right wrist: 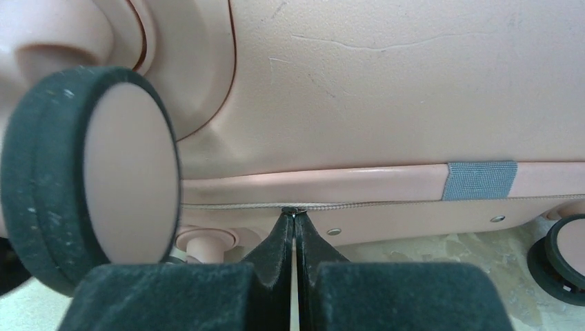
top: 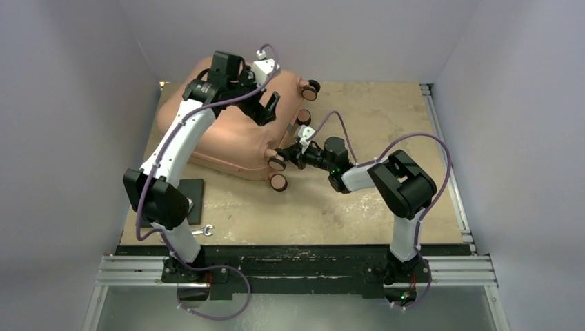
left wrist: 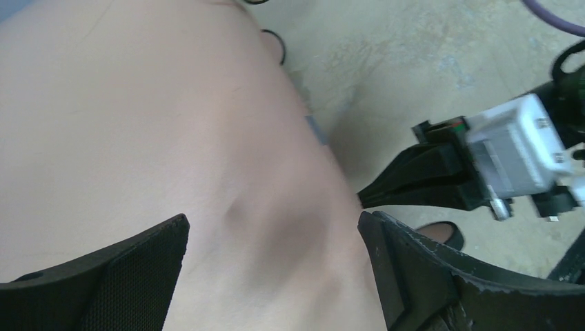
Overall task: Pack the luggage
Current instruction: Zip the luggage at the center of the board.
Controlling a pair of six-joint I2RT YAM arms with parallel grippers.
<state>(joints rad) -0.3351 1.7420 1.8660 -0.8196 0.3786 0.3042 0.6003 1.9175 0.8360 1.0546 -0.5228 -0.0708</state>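
Luggage [top: 231, 141], a salmon-pink hard-shell suitcase, is lying closed and flat on the counter [top: 359, 124]. It is filling the far left corner, with its wheeled end pointing toward the counter's middle. Small pink-and-black wheels [top: 277, 164] are sticking out along that end.

The left arm [top: 172, 141] is arching over the shell from the near edge. The left jaws are standing wide apart over the pink surface and gripping nothing. In the left wrist view the shell is filling the gap between the two black fingers [left wrist: 124, 276]; whether they are touching it cannot be told.

The right arm [top: 403, 183] is bending in from the near edge, on the right. The right jaws are pressing fully together, their tips touching the zipper line [right wrist: 386, 204] that is running along the suitcase's side, just beside one wheel. Whether a zipper pull is sitting between those tips cannot be told. A grey fabric tab [right wrist: 479, 181] is crossing the seam farther along.

A flat black pad [top: 196, 189] is lying near the near left corner, partly under the left arm. A small silver wrench [top: 203, 230] is resting at the near edge beside it.
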